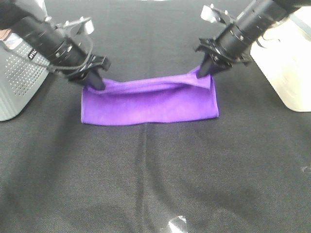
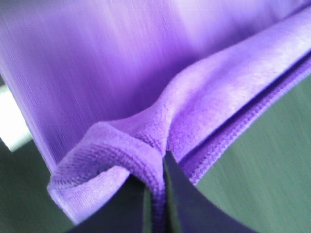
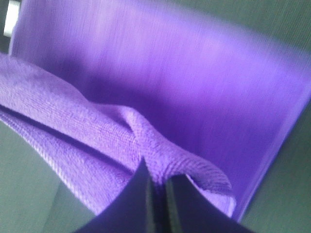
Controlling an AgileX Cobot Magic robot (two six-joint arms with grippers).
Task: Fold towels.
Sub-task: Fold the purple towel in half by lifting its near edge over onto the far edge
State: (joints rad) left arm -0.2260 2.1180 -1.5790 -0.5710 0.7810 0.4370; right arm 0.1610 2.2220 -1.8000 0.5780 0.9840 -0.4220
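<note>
The purple towel (image 1: 150, 104) lies folded at the middle of the desk (image 1: 146, 179). The left gripper (image 1: 95, 82) pinches its 10 o'clock corner and the right gripper (image 1: 204, 72) its 2 o'clock corner, with the far edge slightly raised.

**A:** We see two black arms built of ribbed cylinders, the left arm (image 1: 46, 41) and the right arm (image 1: 252, 22) alike.

**B:** Agreed. On the left one, by the counter's left edge, we find white lettering (image 1: 32, 52), too small to read.

**A:** We count a pale grey bracket (image 1: 80, 23) on that wrist and a second bracket (image 1: 212, 13) on the other, toward the far right corner.

**B:** We also spot thin dark cables (image 1: 90, 46) looping beside the left wrist.

**A:** The left gripper (image 1: 99, 86) and right gripper (image 1: 204, 72) look matte black to us.

**B:** Up close we see its fingers (image 2: 182, 204) as smooth dark wedges, and the right fingers (image 3: 133, 204) look the same.
</note>
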